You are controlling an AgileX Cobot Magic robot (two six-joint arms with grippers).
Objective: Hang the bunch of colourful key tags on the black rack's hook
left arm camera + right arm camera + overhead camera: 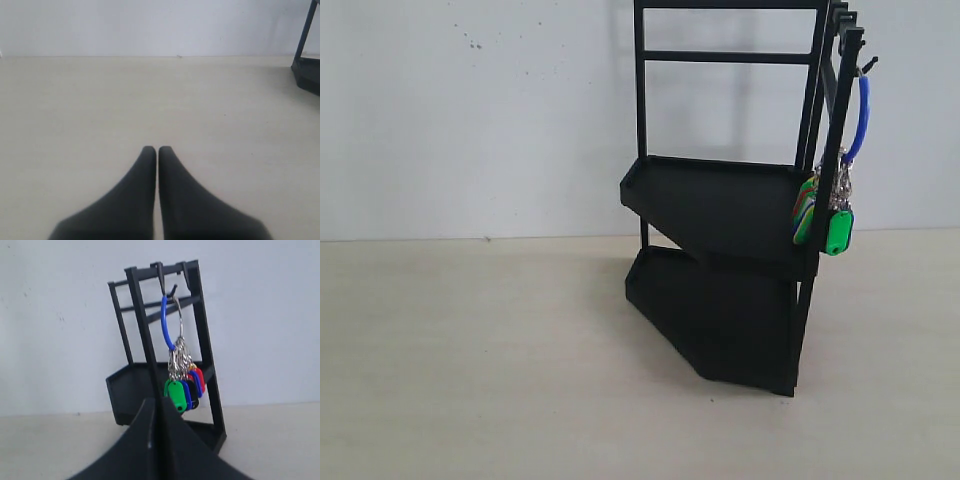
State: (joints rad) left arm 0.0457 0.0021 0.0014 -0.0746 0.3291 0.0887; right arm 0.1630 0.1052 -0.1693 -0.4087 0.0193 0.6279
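The colourful key tag bunch [832, 215] hangs by its blue loop [861, 115] from the hook [866, 66] near the top of the black rack [730, 200]. In the right wrist view the bunch [182, 387] dangles from the hook [171, 290] on the rack [150, 360], and my right gripper [159, 402] is shut and empty, apart from the tags and nearer the camera. My left gripper [157, 150] is shut with nothing in it, low over the bare table. Neither gripper shows in the exterior view.
The rack stands on a pale table [470, 370] against a white wall [470, 110]. A corner of the rack's lower tray [307, 75] shows in the left wrist view.
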